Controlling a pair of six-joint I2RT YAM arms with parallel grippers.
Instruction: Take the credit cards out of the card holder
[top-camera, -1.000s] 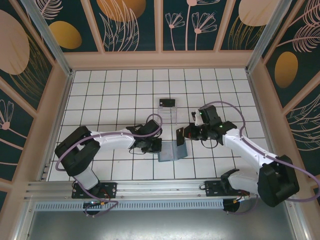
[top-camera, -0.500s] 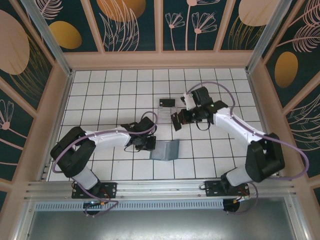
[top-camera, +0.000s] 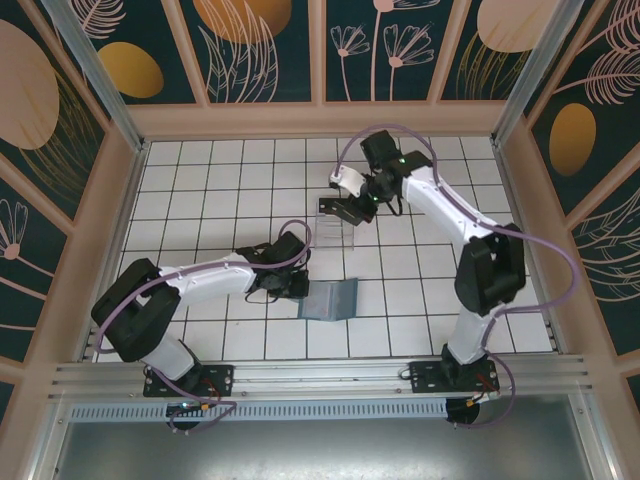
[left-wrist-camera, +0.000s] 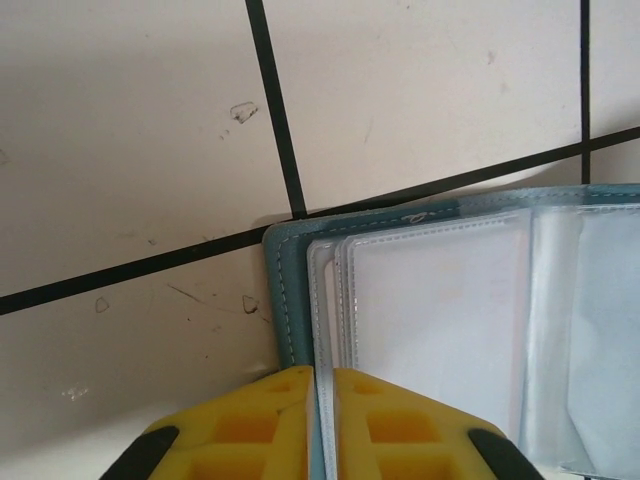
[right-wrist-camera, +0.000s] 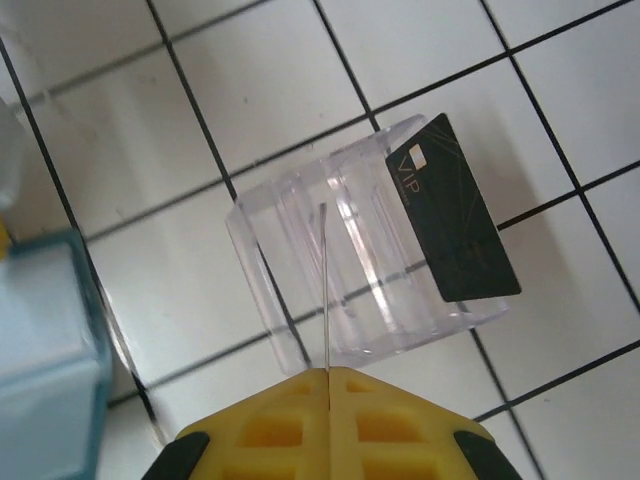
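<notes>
Right hand (right-wrist-camera: 327, 372), pinching a credit card (right-wrist-camera: 324, 290) edge-on over the mid-surface clear tray (right-wrist-camera: 270, 230), should drop it squarely into a slot; left hand (left-wrist-camera: 322, 372) is at the card holder (left-wrist-camera: 285, 300) toward the near edge.

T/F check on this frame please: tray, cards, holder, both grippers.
1. The black card is at the clear tray, out of the holder. True.
2. The right gripper is open and empty. False: it is shut on a thin card, seen edge-on, over the tray.
3. The holder lies open on the tiles. True.
4. The left gripper hovers over the tray. False: it is at the holder's edge, fingers slightly apart at a clear sleeve.
5. The holder rests on top of the tray. False: they lie apart on the tiles.
</notes>
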